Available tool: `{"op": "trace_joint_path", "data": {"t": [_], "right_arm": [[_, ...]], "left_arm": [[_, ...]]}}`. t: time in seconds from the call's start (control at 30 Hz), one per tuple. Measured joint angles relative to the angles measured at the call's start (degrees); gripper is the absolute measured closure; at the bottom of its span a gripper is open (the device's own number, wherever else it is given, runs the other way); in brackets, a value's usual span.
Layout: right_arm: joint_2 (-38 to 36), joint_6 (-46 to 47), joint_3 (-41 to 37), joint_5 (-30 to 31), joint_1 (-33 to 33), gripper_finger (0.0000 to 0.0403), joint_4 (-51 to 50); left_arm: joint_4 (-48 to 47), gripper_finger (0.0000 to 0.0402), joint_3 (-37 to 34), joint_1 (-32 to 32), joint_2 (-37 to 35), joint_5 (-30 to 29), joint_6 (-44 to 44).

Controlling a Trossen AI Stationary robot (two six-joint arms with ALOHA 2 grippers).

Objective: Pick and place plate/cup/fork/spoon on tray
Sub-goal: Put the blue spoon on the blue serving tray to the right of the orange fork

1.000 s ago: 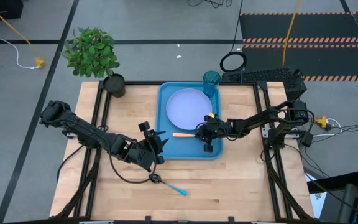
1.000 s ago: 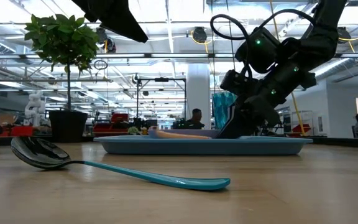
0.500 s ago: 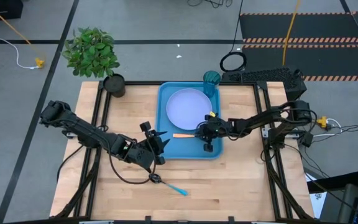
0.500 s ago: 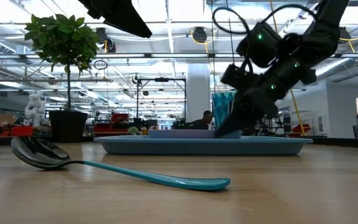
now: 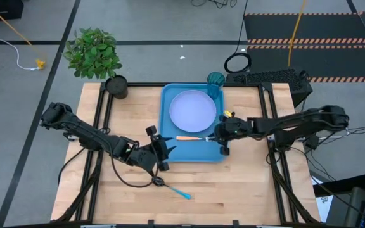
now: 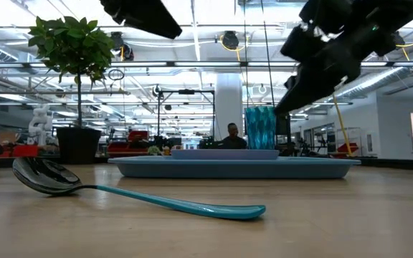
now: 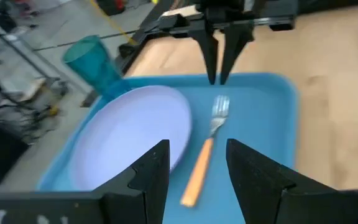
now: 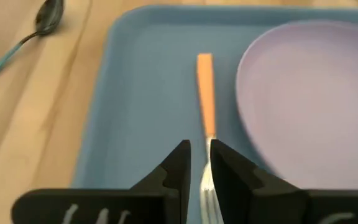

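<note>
bright-blue tray (image 5: 168,107), lavender plate (image 5: 192,109), orange-handled fork (image 5: 189,138)

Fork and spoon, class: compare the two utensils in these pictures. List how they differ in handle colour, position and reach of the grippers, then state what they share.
The small orange-handled metal fork lies inside the bright-blue plastic tray, beside the pale lavender plate; the small light-blue-handled spoon lies on the bare wooden table. The fork's tines point toward the right gripper; the spoon sits nearer the left gripper. Neither is held; both lie flat.
</note>
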Motion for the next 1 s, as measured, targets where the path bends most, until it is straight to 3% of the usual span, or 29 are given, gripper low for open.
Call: {"op": "trace_joint_path", "data": {"t": [0.2, 0.47, 0.67, 0.87, 1.0], "right_arm": [[-4.9, 5.8, -1.2, 0.0, 4.8, 0.0348, -4.9], [-6.2, 8.8, -1.6, 0.6, 11.4, 0.0348, -2.7], [-6.2, 12.2, -1.6, 9.0, 16.5, 0.0348, -1.0], [-5.4, 14.1, -1.6, 12.7, 21.1, 0.0348, 2.3], [-3.7, 15.2, -1.7, 15.1, 23.5, 0.0348, 4.9]], "left_arm": [[4.8, 0.0241, 0.0, -2.5, 0.0, 7.6, -0.3], [6.5, 0.0241, 0.0, -8.9, 0.0, 9.7, -2.8], [7.4, 0.0241, 0.1, -13.2, 4.3, 11.1, -4.7], [7.3, 0.0241, 0.1, -14.8, 10.2, 11.3, -8.2], [7.2, 0.0240, 0.1, -15.0, 13.5, 15.3, -11.3]]}}
